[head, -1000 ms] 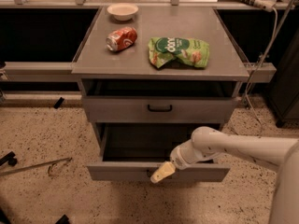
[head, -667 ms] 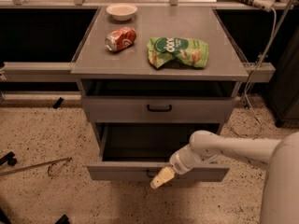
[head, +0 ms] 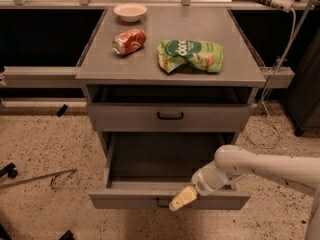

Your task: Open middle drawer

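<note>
Standing pulled well out below the top drawer [head: 170,116], the middle drawer [head: 125,200] is judged to be open already. The gripper [head: 182,198] is seen at its front edge, just right of the handle [head: 161,202] (whether spread or closed cannot be told). If the arm is withdrawn carelessly, the front could be caught and the drawer pushed back or skewed.

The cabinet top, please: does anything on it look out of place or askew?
The red soda can lies tipped on its side beside the crumpled green chip bag; no spill shows. The white bowl sits upright. The gripper is down at the front of the pulled-out middle drawer.
</note>
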You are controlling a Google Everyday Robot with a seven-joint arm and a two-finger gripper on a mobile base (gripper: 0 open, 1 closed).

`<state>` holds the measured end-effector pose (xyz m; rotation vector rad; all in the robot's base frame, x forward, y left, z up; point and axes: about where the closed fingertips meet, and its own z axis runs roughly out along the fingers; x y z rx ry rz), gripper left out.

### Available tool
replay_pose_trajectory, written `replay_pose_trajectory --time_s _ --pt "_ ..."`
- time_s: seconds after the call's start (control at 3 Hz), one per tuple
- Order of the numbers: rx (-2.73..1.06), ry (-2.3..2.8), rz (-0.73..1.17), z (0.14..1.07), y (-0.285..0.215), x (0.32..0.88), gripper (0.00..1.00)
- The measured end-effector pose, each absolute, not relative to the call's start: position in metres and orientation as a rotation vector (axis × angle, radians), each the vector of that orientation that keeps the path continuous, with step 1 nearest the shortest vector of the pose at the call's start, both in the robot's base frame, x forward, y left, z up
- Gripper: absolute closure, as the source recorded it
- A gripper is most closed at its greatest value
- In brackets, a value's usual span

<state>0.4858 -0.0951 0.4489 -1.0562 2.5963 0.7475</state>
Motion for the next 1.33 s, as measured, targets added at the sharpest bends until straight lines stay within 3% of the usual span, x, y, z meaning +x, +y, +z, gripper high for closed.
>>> replay_pose_trajectory --time_s 1.33 --pt "-1.086 2.650 0.809 0.442 -0.095 0.444 0.00"
